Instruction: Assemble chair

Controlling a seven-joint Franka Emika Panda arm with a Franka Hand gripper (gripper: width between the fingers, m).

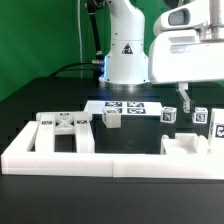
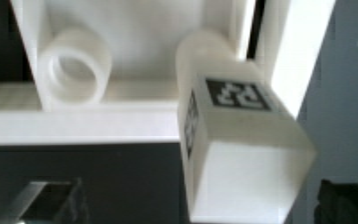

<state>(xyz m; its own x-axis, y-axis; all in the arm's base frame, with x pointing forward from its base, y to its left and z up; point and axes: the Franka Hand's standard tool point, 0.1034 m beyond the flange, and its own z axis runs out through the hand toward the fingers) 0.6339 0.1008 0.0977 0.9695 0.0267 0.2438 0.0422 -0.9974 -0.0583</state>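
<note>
Closest to the wrist camera, one grey finger [image 2: 48, 200] shows blurred at the edge of the frame, with a strip of dark table between it and a blocky chair leg [image 2: 243, 140]. The other finger is not clear. The jaws stand apart and grip nothing; the finger that shows does not touch the leg. The leg stands upright with its blank end turned up to the camera. A white part with a round socket [image 2: 78, 70] sits just beyond it.

In the exterior view, the long white border rail [image 1: 110, 160] is nearest. Just behind it, toward the exterior view's right, sits a low U-shaped chair piece [image 1: 185, 143]. On the exterior view's left, a ladder-like frame [image 1: 65, 128] lies flat, its long axis running from front to back.

Farther back, the gripper [image 1: 185, 102] hangs fingers-down over the exterior view's right side of the black table [image 1: 30, 105]. Its tips are low between two small tagged blocks [image 1: 170, 117] [image 1: 200, 118]. I cannot tell which of these is the leg seen from the wrist. Another tagged piece [image 1: 217, 128] stands at the exterior view's right edge, and a lone tagged block [image 1: 112, 117] sits near the middle.

Behind that lone block lies the marker board [image 1: 125, 106], and past it rises the arm's white base [image 1: 125, 50].
</note>
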